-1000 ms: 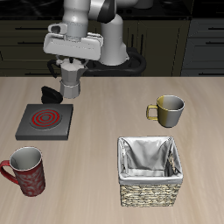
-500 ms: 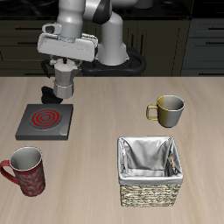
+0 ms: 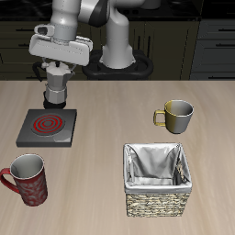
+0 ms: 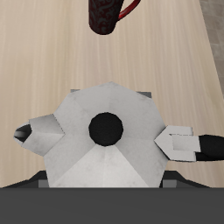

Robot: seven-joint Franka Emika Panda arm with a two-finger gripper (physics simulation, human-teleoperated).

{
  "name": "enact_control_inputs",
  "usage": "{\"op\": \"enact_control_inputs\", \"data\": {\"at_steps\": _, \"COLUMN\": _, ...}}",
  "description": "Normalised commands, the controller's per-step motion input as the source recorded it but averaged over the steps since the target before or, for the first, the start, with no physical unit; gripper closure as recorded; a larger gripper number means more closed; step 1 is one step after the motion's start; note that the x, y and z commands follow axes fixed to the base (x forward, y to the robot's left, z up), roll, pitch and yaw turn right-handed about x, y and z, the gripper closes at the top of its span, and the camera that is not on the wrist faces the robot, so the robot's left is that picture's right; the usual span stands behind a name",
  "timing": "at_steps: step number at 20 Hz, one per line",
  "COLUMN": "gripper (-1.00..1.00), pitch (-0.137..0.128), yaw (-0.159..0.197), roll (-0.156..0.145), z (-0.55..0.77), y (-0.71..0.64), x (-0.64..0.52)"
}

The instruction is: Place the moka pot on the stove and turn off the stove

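No readable text, label, brand, number or sign shows on anything in either view, whether held in the claw, below it or farther off.

A pale wood-grain worktop (image 3: 110,128) fills most of the scene, evenly lit with soft shadows. Behind it runs a row of dark cabinets (image 3: 216,41) with drawer fronts and thin dark handles, under what may be a dark counter edge.
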Motion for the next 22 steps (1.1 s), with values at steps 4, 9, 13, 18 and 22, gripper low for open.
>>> {"op": "enact_control_inputs", "data": {"at_steps": 4, "gripper": 1.00, "pitch": 0.002, "yaw": -0.006, "roll": -0.027, "z": -0.06, "y": -0.17, "x": 0.03}}
{"op": "enact_control_inputs", "data": {"at_steps": 9, "gripper": 1.00, "pitch": 0.007, "yaw": -0.025, "roll": -0.031, "z": -0.06, "y": -0.12, "x": 0.03}}
{"op": "enact_control_inputs", "data": {"at_steps": 13, "gripper": 1.00, "pitch": 0.011, "yaw": -0.013, "roll": -0.028, "z": -0.15, "y": -0.13, "x": 0.07}}
{"op": "enact_control_inputs", "data": {"at_steps": 18, "gripper": 1.00, "pitch": -0.001, "yaw": -0.012, "roll": -0.015, "z": -0.08, "y": -0.10, "x": 0.09}}
{"op": "enact_control_inputs", "data": {"at_steps": 22, "gripper": 1.00, "pitch": -0.010, "yaw": -0.025, "roll": -0.008, "z": -0.04, "y": -0.02, "x": 0.08}}
